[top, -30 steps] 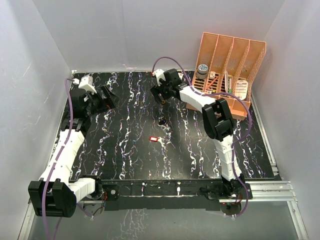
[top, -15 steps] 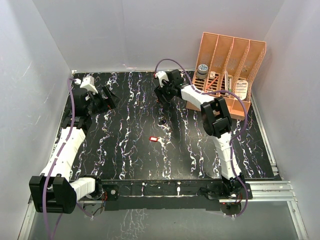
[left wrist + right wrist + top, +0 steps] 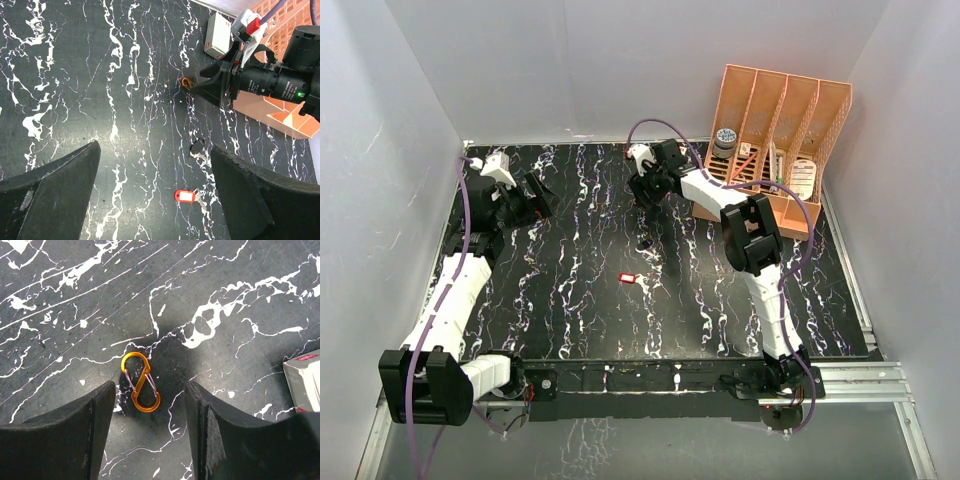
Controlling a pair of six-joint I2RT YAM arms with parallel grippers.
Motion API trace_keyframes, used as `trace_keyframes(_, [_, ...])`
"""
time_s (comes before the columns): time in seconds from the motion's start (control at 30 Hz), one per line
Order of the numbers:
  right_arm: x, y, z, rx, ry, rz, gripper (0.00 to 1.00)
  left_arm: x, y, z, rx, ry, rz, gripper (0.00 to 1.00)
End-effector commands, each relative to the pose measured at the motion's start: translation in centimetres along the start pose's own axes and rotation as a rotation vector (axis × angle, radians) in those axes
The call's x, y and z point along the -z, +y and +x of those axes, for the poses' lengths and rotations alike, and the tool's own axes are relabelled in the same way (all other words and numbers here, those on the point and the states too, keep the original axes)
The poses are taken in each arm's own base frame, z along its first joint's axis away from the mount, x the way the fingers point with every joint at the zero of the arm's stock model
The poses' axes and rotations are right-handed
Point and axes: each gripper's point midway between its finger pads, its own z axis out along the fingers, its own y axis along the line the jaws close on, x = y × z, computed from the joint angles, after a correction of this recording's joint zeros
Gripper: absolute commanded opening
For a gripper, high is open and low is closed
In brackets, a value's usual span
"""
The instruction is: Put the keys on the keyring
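The keyring (image 3: 141,382) is a small orange S-shaped clip lying flat on the black marbled table; it also shows in the left wrist view (image 3: 186,82). My right gripper (image 3: 149,405) is open just over it, one finger on each side, not touching it. In the top view the right gripper (image 3: 640,192) is at the far middle of the table. The red-headed key (image 3: 628,277) lies at mid-table, also seen in the left wrist view (image 3: 185,196). A black-headed key (image 3: 197,148) lies between them. My left gripper (image 3: 155,155) is open and empty, high at the far left (image 3: 535,200).
An orange slotted file rack (image 3: 780,130) with several items stands at the back right. A white rectangular box (image 3: 217,35) lies near the back wall, just right of the right gripper (image 3: 305,380). White walls close in three sides.
My right gripper has shifted slightly right and toward the front over the keyring. The left arm has barely moved. The keys have not moved.
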Motion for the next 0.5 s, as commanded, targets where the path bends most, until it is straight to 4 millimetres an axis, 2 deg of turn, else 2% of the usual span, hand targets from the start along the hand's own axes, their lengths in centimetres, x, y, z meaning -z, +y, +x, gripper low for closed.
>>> trace_keyframes(0.0, [-0.38, -0.26, -1.76, 0.043, -0.042, -0.009, 0.55, 0.09, 0.0, 0.03, -0.012, -0.006, 0.0, 0.9])
trace_keyframes(0.47, [-0.87, 0.15, -0.91, 0.047, -0.022, -0.035, 0.49, -0.11, 0.24, 0.21, -0.011, 0.0, -0.008, 0.91])
